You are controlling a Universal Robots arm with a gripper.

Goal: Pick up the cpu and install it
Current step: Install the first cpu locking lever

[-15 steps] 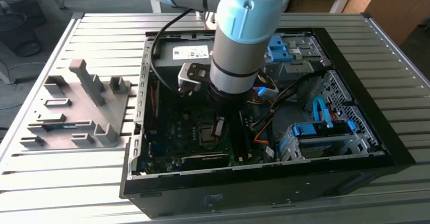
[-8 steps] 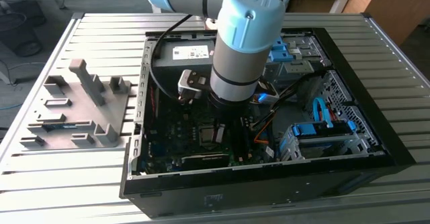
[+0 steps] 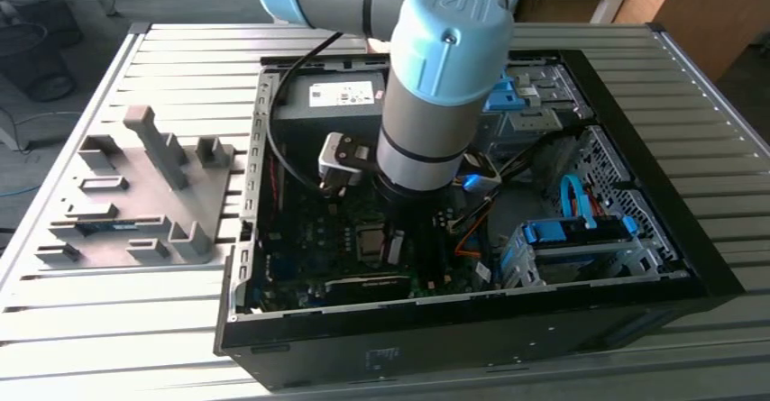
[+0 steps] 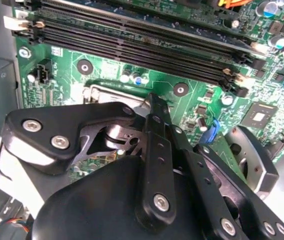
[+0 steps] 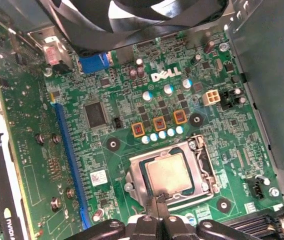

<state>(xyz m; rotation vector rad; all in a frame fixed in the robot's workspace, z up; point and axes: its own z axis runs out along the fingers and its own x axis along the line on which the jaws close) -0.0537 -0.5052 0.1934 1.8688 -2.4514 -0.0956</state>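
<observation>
The cpu point(image 5: 169, 172), a small square chip with a dull metal top, lies flat inside the open socket frame point(image 5: 202, 165) on the green motherboard in the first wrist view. My gripper point(image 5: 161, 199) hangs right at the chip's near edge, its fingers drawn together to one narrow tip with nothing between them. Whether the tip touches the chip I cannot tell. In the second wrist view the gripper point(image 4: 151, 100) and its black linkages cover most of the socket point(image 4: 99, 92). In the exterior view the arm point(image 3: 421, 122) reaches straight down into the PC case point(image 3: 673, 266).
Black memory slots point(image 4: 132, 45) run close beside the socket. A black fan point(image 5: 147, 15) and a blue expansion slot point(image 5: 69, 160) flank it. The power-supply box point(image 3: 337, 95), a drive cage point(image 3: 578, 234) and loose cables crowd the case. A grey fixture tray point(image 3: 144, 194) sits on the exterior view's left.
</observation>
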